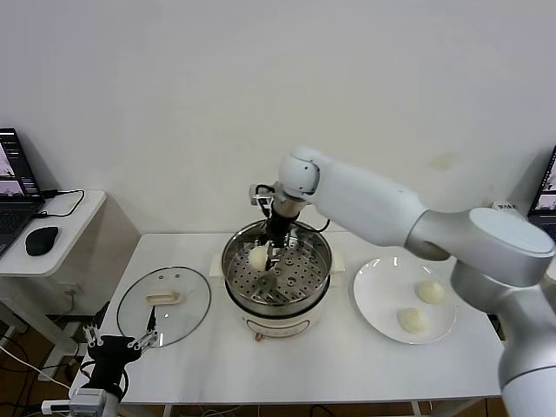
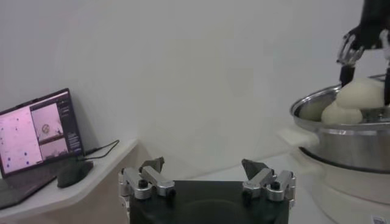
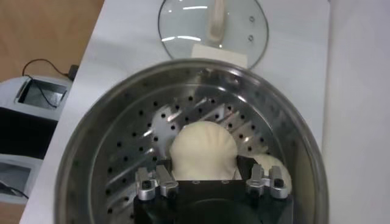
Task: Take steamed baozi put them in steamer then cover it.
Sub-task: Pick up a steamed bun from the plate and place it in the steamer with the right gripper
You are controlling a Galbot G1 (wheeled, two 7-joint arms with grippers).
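Observation:
The steamer [image 1: 276,291] stands mid-table, open, with its perforated tray showing. My right gripper [image 1: 263,259] reaches into it from above and is shut on a cream-white baozi [image 1: 258,256], held at rim height near the steamer's left side. In the right wrist view the fingers flank this baozi [image 3: 202,149], and a second baozi [image 3: 269,163] lies on the tray beside it. Two more baozi [image 1: 430,291] [image 1: 413,321] rest on the white plate [image 1: 373,304] to the right. The glass cover [image 1: 163,306] lies flat on the table to the left. My left gripper [image 1: 122,343] is parked open at the table's front left.
A side desk with a laptop [image 1: 13,187] and a mouse [image 1: 41,240] stands far left. The left wrist view shows the steamer [image 2: 347,143] from the side with the right gripper [image 2: 359,52] above it. A wall lies close behind the table.

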